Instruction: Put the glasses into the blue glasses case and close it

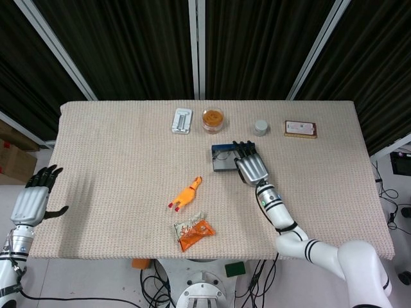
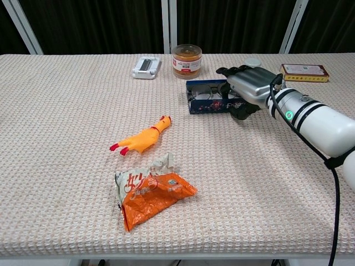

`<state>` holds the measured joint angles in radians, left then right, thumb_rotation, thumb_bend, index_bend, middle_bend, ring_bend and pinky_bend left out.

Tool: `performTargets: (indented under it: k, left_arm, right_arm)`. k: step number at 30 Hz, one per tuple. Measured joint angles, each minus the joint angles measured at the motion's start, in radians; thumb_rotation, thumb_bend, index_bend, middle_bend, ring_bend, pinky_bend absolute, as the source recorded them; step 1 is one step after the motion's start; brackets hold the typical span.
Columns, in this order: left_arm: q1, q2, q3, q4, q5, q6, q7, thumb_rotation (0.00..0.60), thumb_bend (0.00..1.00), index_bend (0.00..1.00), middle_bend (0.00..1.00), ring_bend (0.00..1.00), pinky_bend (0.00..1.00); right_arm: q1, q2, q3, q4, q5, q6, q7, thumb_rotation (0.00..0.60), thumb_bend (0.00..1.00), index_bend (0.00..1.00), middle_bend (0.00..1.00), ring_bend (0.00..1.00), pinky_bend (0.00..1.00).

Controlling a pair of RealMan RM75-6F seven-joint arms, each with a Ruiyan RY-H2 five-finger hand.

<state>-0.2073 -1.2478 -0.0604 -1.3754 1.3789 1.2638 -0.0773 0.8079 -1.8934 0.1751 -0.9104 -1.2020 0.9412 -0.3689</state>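
On the beige woven desk [image 1: 115, 147], an orange rubber chicken toy [image 1: 186, 194] lies at centre, a crumpled orange snack packet [image 1: 192, 231] at its 6 o'clock. At 12 o'clock: silver metal clip [image 1: 182, 120], amber-filled glass jar [image 1: 213, 119], small grey-capped pot [image 1: 261, 127], flat brown box [image 1: 300, 129].
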Motion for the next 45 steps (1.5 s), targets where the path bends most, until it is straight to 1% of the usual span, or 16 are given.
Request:
performTargets:
  k: [6,9,12,15,19,22,23,27,30,35,40,44,45]
  left_arm:
    - [-0.004,0.002,-0.001,-0.006,0.005,0.001,0.003,0.595,0.13,0.10,0.04,0.00,0.14]
    - [-0.003,0.006,-0.001,-0.014,0.008,0.009,0.007,0.593,0.14,0.10,0.04,0.00,0.14]
    - [-0.001,0.010,0.000,-0.023,0.013,0.018,0.015,0.596,0.14,0.10,0.04,0.00,0.14]
    - [0.004,0.012,0.004,-0.031,0.017,0.026,0.021,0.597,0.14,0.10,0.04,0.00,0.14]
    - [0.008,0.011,0.009,-0.032,0.019,0.027,0.025,0.596,0.14,0.10,0.04,0.00,0.14]
    - [0.005,0.009,0.010,-0.030,0.016,0.019,0.028,0.595,0.14,0.10,0.04,0.00,0.14]
    - [0.003,0.008,0.010,-0.030,0.015,0.016,0.029,0.595,0.14,0.10,0.04,0.00,0.14]
    - [-0.004,0.005,0.008,-0.033,0.017,0.012,0.034,0.594,0.14,0.10,0.04,0.00,0.14]
    - [-0.009,0.007,0.005,-0.037,0.012,0.004,0.042,0.597,0.14,0.10,0.04,0.00,0.14]
    - [-0.013,0.017,0.001,-0.046,0.001,-0.003,0.052,0.596,0.14,0.10,0.04,0.00,0.14]
    - [-0.013,0.022,0.001,-0.047,-0.009,-0.012,0.057,0.596,0.14,0.10,0.04,0.00,0.14]
    - [-0.012,0.025,0.002,-0.046,-0.011,-0.013,0.055,0.597,0.14,0.10,0.04,0.00,0.14]
    - [-0.012,0.026,0.002,-0.047,-0.011,-0.013,0.055,0.596,0.14,0.10,0.04,0.00,0.14]
  right_arm:
    - [-0.025,0.018,-0.002,-0.035,-0.019,0.039,0.007,0.600,0.53,0.83,0.00,0.00,0.00]
    - [-0.048,0.045,-0.010,-0.087,-0.034,0.077,0.005,0.600,0.53,0.85,0.00,0.00,0.00]
    - [-0.085,0.087,-0.027,-0.163,-0.054,0.128,-0.004,0.600,0.53,0.86,0.00,0.00,0.00]
    - [-0.134,0.142,-0.055,-0.258,-0.069,0.173,-0.014,0.600,0.52,0.87,0.00,0.00,0.00]
    - [-0.224,0.236,-0.110,-0.400,-0.091,0.246,-0.022,0.600,0.52,0.89,0.00,0.00,0.00]
    - [-0.283,0.289,-0.146,-0.444,-0.127,0.311,-0.028,0.600,0.52,0.90,0.00,0.00,0.00]
    - [-0.293,0.296,-0.150,-0.449,-0.136,0.321,-0.027,0.600,0.52,0.90,0.00,0.00,0.00]
    - [-0.290,0.292,-0.135,-0.435,-0.134,0.303,-0.018,0.600,0.52,0.90,0.00,0.00,0.00]
    - [-0.273,0.264,-0.115,-0.389,-0.128,0.276,-0.015,0.600,0.52,0.90,0.00,0.00,0.00]
    - [-0.240,0.193,-0.085,-0.280,-0.129,0.237,0.006,0.600,0.52,0.90,0.00,0.00,0.00]
    - [-0.219,0.129,-0.074,-0.172,-0.145,0.218,0.032,0.600,0.52,0.89,0.00,0.00,0.00]
    - [-0.210,0.088,-0.069,-0.099,-0.163,0.216,0.065,0.600,0.52,0.85,0.00,0.00,0.00]
    - [-0.208,0.080,-0.068,-0.084,-0.169,0.217,0.074,0.600,0.52,0.81,0.00,0.00,0.00]
